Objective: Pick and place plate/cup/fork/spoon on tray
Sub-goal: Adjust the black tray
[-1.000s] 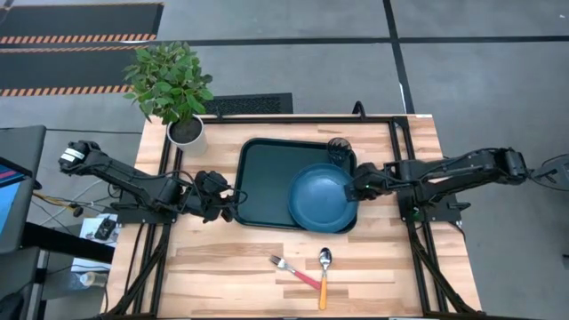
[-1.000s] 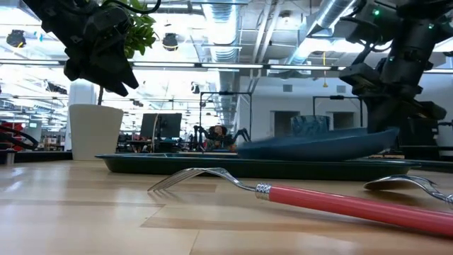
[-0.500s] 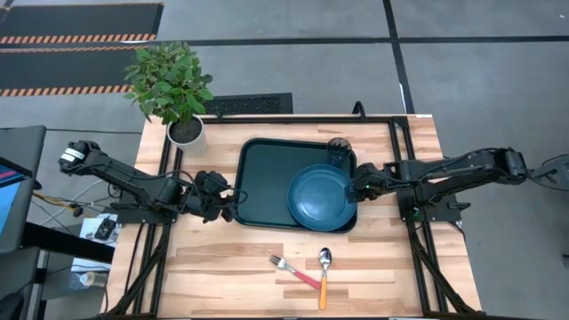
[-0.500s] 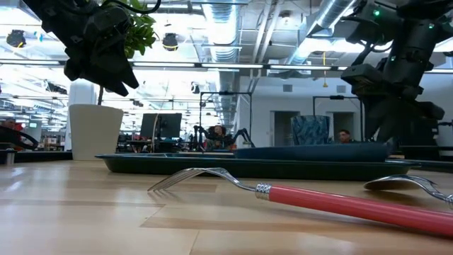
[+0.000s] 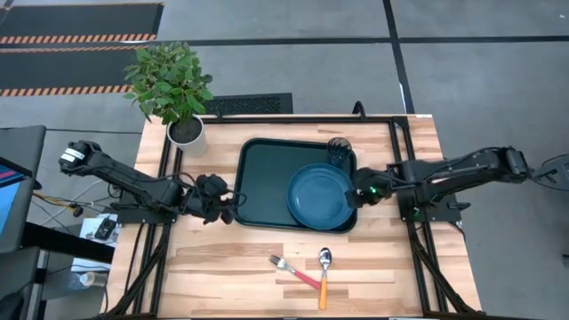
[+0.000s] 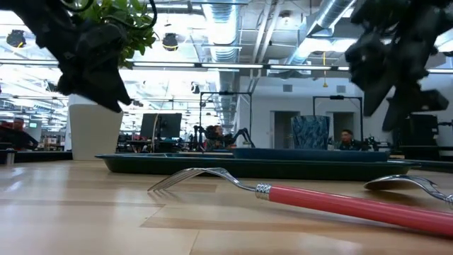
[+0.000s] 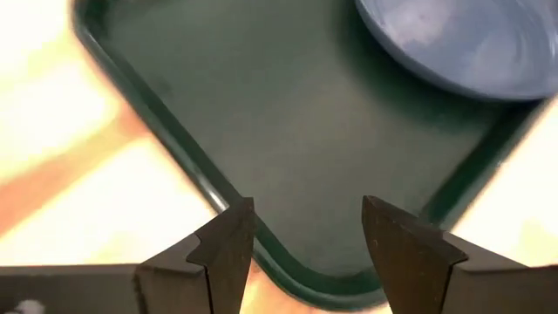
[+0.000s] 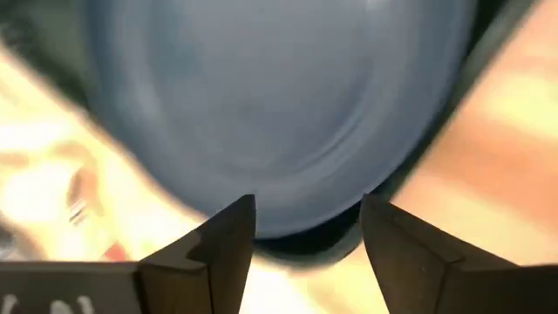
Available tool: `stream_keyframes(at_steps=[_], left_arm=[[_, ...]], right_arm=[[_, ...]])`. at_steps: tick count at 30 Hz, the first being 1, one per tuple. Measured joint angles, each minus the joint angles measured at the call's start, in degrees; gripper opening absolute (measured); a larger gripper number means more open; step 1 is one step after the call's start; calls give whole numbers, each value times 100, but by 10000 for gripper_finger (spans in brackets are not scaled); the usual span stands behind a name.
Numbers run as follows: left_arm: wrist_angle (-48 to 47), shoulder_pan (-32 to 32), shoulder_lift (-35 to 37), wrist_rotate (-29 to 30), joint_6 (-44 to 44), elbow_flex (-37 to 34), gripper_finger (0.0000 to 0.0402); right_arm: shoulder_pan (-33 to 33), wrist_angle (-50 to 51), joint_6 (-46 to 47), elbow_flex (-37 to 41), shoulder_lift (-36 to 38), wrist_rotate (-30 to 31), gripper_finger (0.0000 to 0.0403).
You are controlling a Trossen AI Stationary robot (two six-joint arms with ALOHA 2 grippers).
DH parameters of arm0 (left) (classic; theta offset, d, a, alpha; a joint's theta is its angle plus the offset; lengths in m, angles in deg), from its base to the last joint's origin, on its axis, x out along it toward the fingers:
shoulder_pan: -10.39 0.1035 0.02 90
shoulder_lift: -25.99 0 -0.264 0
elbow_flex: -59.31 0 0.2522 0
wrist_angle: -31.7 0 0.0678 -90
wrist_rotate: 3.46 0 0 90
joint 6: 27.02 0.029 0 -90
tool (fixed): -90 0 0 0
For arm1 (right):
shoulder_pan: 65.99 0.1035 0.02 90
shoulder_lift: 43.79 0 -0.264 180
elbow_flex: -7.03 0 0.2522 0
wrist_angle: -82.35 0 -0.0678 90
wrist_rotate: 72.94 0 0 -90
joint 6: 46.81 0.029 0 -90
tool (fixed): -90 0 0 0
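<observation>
The fork (image 5: 294, 271) and the spoon (image 5: 324, 276) lie on the wood in front of the tray (image 5: 267, 182) in the high view, the spoon's handle pointing to the table's front edge, the fork slanted. The right gripper (image 5: 356, 193), beside the plate (image 5: 321, 196) on the tray, looks slightly nearer them. In the low view the fork (image 6: 297, 197) lies nearest the camera. Each wrist view shows fingers apart, holding nothing: left gripper (image 7: 305, 228) over the tray's corner, right gripper (image 8: 307, 224) facing the plate.

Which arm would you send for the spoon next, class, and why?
Probably the right. Its open hand hangs empty beside the plate, nearer the spoon than the left hand at the tray's left edge.
</observation>
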Motion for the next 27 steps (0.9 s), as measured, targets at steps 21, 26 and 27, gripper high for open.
stream_keyframes(at_steps=[21, 26, 27], left_arm=[[1448, -170, -614, 330, 1317, -681, 90], [1632, -232, -1230, 291, 1289, -681, 9], [1626, -232, -1349, 294, 1205, -681, 7]], right_arm=[[3314, -3574, 2037, -189, -2587, 1275, 225], [3476, -3508, 1965, -612, -2855, 1266, 225], [3500, -3492, 1922, -678, -2856, 1270, 225]])
